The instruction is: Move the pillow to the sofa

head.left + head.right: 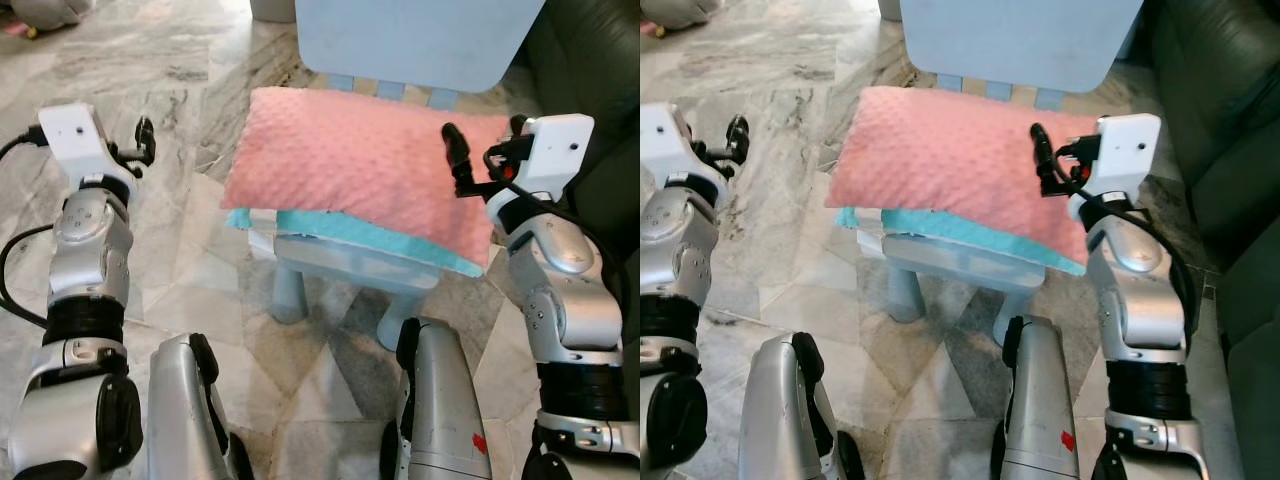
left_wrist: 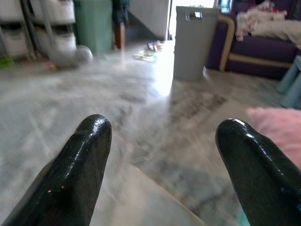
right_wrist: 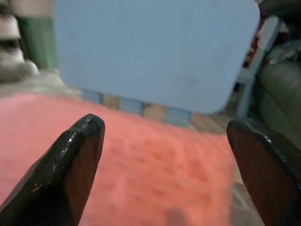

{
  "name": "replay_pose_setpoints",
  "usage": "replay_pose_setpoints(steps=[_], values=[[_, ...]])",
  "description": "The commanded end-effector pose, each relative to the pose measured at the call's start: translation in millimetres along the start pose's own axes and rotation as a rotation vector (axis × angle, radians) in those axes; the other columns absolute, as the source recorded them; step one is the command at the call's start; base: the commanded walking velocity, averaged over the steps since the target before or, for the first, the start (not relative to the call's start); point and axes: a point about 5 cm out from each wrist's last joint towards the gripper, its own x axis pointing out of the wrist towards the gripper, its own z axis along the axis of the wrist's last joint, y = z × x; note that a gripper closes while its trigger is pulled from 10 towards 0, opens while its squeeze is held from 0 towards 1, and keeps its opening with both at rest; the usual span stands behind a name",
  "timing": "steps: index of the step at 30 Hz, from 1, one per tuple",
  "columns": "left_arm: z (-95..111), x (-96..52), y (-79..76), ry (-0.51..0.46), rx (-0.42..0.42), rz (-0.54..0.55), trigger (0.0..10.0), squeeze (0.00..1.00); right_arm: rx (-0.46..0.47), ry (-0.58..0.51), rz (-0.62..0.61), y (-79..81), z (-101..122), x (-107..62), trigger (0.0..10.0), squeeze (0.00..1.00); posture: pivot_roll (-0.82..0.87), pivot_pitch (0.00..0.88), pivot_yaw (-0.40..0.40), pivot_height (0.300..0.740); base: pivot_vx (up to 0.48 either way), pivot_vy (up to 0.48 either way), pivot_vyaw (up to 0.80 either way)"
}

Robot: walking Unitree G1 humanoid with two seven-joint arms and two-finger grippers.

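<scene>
Marble floor, small blue chair (image 1: 420, 40) beside a dark sofa (image 1: 590, 70): pink pillow (image 1: 350, 165) lies lengthwise across the seat, right tool (image 1: 480, 155) spread wide and empty over its sofa-side end, left tool (image 1: 135, 145) open, empty, off beyond the other end.

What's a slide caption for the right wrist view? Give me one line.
Open right gripper poised over the pink pillow, facing the pale blue chair back.
</scene>
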Motion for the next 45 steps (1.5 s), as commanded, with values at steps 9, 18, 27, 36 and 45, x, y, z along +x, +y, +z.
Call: replay_pose_setpoints(steps=[9,18,27,36,45], values=[[-3.8,17.4,-46.4,0.125,-0.166,-0.198,10.0,0.0,0.086,0.056,0.018,-10.1,-6.0,21.6,10.0,0.0,-0.09,0.307,0.025,0.403,0.0,0.0,0.0],[-9.0,19.4,-77.1,0.191,-0.209,-0.305,10.0,0.0,0.08,0.076,0.023,-18.2,-4.1,32.7,10.0,0.0,-0.11,0.34,0.054,0.403,0.0,0.0,0.0],[-3.1,21.0,-92.5,0.228,-0.234,-0.425,10.0,0.0,0.031,0.104,-0.079,-38.8,-8.3,31.8,10.0,0.0,-0.11,0.344,0.07,0.403,0.0,0.0,0.0],[4.5,21.4,-103.5,0.24,-0.239,-0.525,10.0,0.0,0.038,0.032,-0.186,-56.1,-0.4,27.4,10.0,0.0,-0.1,0.344,0.073,0.403,0.0,0.0,0.0],[11.5,24.8,-96.1,0.191,-0.251,-0.476,10.0,0.0,0.116,-0.026,-0.211,-68.5,3.4,20.0,10.0,0.0,-0.1,0.341,0.071,0.403,0.0,0.0,0.0]])
